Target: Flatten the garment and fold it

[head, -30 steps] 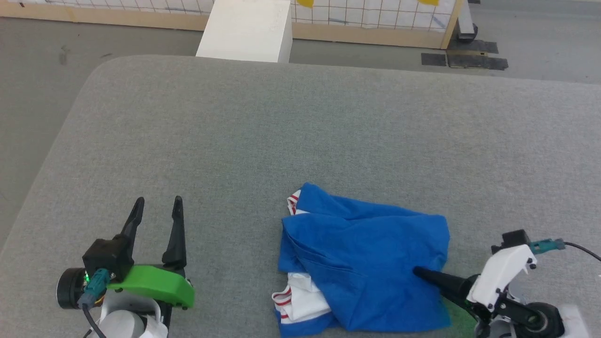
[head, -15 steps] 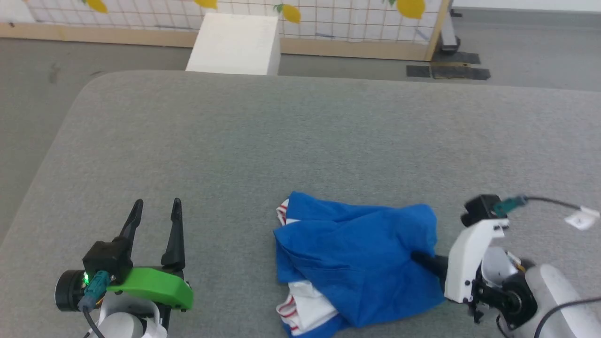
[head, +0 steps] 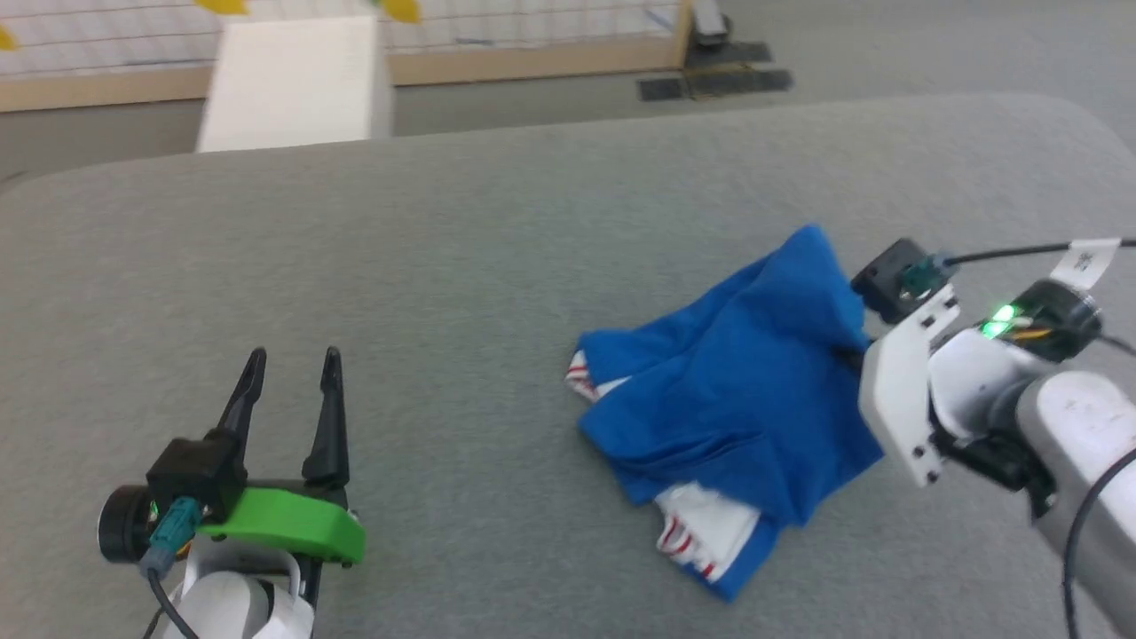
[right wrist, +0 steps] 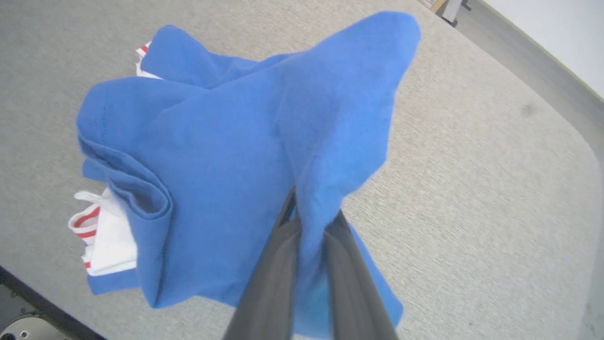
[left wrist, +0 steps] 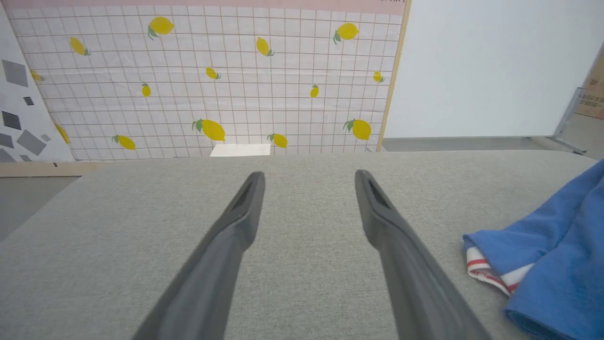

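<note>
Pinches a peaked ridge of the garment in the right gripper, long dark tapered fingers closed to a thin gap with soft bright blue jersey bunched between. Holds that ridge up as a pointed tent just beyond the fingertips. Leaves the rest of the knit slumped in thick rolled folds below and to one side of the fingers. Shows a white sleeve edge with thin red stripes peeping from under the blue, on the side away from the grip. Rests all this on a flat grey felt-like tabletop with rounded corners. Keeps the left gripper well apart from the cloth, smooth fingers spread wide, nothing between them, glossy green shell behind.
</note>
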You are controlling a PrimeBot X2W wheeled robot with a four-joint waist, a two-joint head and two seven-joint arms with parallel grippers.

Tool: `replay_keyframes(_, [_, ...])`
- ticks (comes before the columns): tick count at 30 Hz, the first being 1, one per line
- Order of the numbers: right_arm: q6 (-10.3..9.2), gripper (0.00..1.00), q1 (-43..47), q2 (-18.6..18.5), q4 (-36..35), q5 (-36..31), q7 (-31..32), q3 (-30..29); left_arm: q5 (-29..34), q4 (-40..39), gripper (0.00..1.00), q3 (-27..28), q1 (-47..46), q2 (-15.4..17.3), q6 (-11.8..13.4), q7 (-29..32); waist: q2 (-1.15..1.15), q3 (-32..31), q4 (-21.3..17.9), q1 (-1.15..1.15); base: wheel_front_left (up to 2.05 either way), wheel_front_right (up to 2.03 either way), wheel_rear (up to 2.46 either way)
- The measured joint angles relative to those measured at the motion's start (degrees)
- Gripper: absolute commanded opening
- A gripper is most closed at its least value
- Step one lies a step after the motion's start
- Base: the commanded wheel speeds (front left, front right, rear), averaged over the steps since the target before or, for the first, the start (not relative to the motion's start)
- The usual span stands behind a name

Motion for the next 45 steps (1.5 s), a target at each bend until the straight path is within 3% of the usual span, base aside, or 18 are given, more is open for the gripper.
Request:
replay_keyframes(8, [0.00,0.00,-4.5,-4.8,0.6,-1.8,-3.8,-1.0,1.9,-2.6,1.00,-0.8,-3.7,0.1,-1.2,0.0,0.00,4.0,-7.5,0.00,0.00,0.00,0.00])
replay_keyframes(13, [0.01,0.00,-5.7,-5.5,4.8,-3.4,-8.4,-5.1,3.6,-5.5,1.00,-1.6,-7.8,2.1,-2.1,1.6,0.00,8.7,-11.0,0.00,0.00,0.00,0.00])
replay_keyframes(14, [0.01,0.00,-6.3,-5.7,8.9,-4.3,-11.5,-8.9,4.3,-8.0,1.00,-2.3,-11.1,3.6,-3.0,3.3,0.00,12.4,-12.6,0.00,0.00,0.00,0.00])
replay_keyframes(22, [0.01,0.00,-10.2,-5.0,20.8,-9.4,-21.8,-18.9,6.8,-13.1,1.00,-3.3,-17.1,5.9,-3.9,6.6,0.00,22.3,-15.3,0.01,0.00,0.00,0.00])
replay_keyframes(30, [0.01,0.00,-14.7,-0.8,33.0,-16.5,-31.5,-27.3,7.2,-14.6,1.00,-4.7,-19.1,6.2,-4.6,7.2,0.00,30.1,-16.3,0.01,0.00,0.00,0.00])
replay_keyframes(31, [0.01,0.03,-15.0,0.0,34.6,-17.0,-32.0,-28.1,7.2,-14.7,1.00,-4.8,-19.1,6.2,-4.6,7.2,0.00,30.8,-16.3,0.01,0.00,0.00,0.00])
replay_keyframes(33, [0.01,0.38,-15.3,0.7,36.9,-18.3,-33.4,-29.3,7.2,-14.9,1.00,-4.9,-19.5,6.2,-4.6,7.2,0.00,31.7,-16.0,0.01,0.00,0.00,0.00])
replay_keyframes(35, [0.01,1.00,-15.5,1.1,39.3,-19.6,-34.6,-31.2,7.2,-15.1,1.00,-4.9,-19.8,6.2,-4.6,7.2,0.00,32.0,-15.5,0.01,0.00,0.00,0.00])
replay_keyframes(45, [0.01,1.00,-14.7,2.4,46.5,-30.3,-43.7,-41.4,6.1,-12.1,1.00,-4.1,-17.7,6.0,-3.4,5.4,0.00,28.4,-14.0,0.01,0.00,0.00,0.00])
